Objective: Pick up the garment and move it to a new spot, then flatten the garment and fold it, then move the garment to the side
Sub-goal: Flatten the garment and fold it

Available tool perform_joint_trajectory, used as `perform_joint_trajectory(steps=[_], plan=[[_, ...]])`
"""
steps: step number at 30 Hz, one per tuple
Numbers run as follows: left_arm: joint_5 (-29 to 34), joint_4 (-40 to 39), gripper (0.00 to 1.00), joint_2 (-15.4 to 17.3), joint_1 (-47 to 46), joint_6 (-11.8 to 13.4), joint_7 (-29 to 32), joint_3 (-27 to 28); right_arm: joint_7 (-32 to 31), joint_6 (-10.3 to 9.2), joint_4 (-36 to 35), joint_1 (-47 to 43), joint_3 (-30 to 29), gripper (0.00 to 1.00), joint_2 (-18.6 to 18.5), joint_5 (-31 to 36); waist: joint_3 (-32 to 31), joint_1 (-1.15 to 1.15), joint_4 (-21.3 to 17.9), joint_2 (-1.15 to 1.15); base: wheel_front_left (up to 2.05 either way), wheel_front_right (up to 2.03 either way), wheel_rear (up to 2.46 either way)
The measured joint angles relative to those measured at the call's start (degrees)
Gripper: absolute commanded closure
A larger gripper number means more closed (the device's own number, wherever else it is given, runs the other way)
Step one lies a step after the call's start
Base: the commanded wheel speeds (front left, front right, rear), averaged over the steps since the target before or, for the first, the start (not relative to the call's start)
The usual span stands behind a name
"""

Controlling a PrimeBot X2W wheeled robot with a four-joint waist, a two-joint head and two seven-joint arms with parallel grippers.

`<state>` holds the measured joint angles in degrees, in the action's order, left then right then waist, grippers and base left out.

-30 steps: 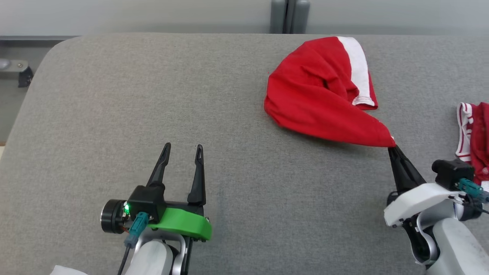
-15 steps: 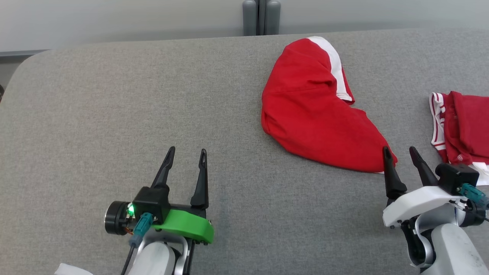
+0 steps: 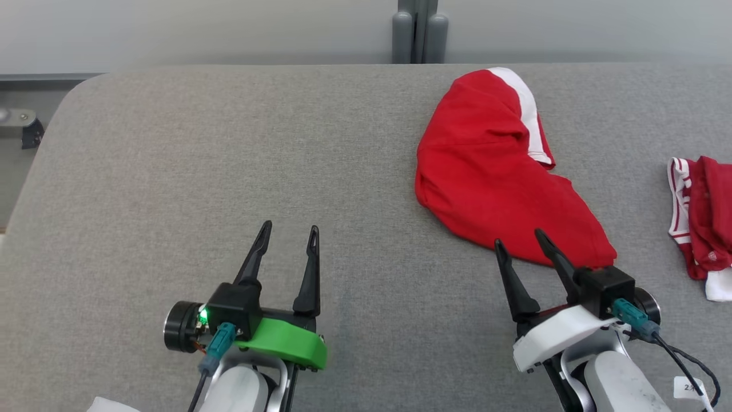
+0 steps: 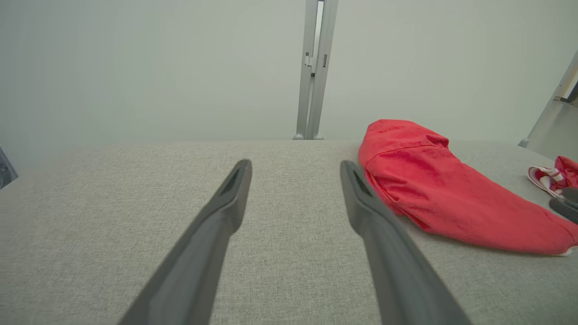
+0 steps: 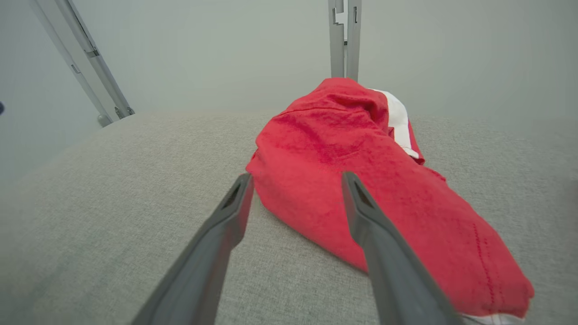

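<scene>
The garment is red with a white stripe and lies bunched on the grey table, right of centre; it also shows in the left wrist view and the right wrist view. My right gripper stands open just in front of the garment's near edge, nothing between its fingers; one finger overlaps the cloth in the head view. Its fingertips frame the garment's near left fold. My left gripper rests open over bare table at the lower left, well left of the garment.
A second red-and-white piece of clothing lies at the table's right edge. A grey post stands behind the far edge. The table's rounded corner is at the far left.
My right gripper has let go of the garment's corner, opened, and shifted left along its near edge. The garment has settled in a bunched heap. The head camera has swung, shifting the whole picture.
</scene>
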<state>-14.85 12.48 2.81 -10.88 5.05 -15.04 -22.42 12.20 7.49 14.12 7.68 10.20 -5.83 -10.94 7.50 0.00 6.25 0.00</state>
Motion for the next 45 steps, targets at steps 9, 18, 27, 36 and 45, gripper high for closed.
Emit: perform_joint_trajectory(steps=[9, 18, 27, 36, 45], plan=[[-1.7, -0.7, 0.0, 0.0, -0.1, 0.7, 0.0, -2.9, -5.0, 0.0, 7.0, 7.8, 1.0, 0.0, 0.1, 7.1, 1.2, 0.0, 5.3, 0.0, 0.0, 0.0, 0.0], [-3.8, -1.2, 0.0, 0.0, -0.3, 2.3, 0.0, -5.8, -9.3, 0.01, 19.1, 17.6, -3.9, 0.0, -0.3, 14.2, 3.2, 0.0, 11.8, 0.0, 0.0, 0.0, 0.0], [-4.4, -1.1, 0.0, 0.0, -0.3, 2.9, 0.0, -6.0, -8.4, 0.0, 29.1, 22.4, -8.2, 1.0, 0.5, 19.5, 4.6, 0.0, 16.2, 0.0, 0.0, 0.0, 0.0], [-4.7, -0.4, 0.0, 0.0, -0.3, 2.9, 0.0, -5.4, 0.0, 0.0, 26.6, 25.6, 10.6, 1.0, 3.0, -0.4, 3.7, 0.0, 14.1, 0.0, 0.0, 0.0, 0.0], [-4.2, -0.5, 0.0, 0.0, -0.5, 2.5, 0.0, -4.8, -5.1, 0.03, 18.5, 25.0, 14.6, 1.0, -3.2, -22.8, 3.5, 0.0, 11.0, 0.0, 0.0, 0.0, 0.0]])
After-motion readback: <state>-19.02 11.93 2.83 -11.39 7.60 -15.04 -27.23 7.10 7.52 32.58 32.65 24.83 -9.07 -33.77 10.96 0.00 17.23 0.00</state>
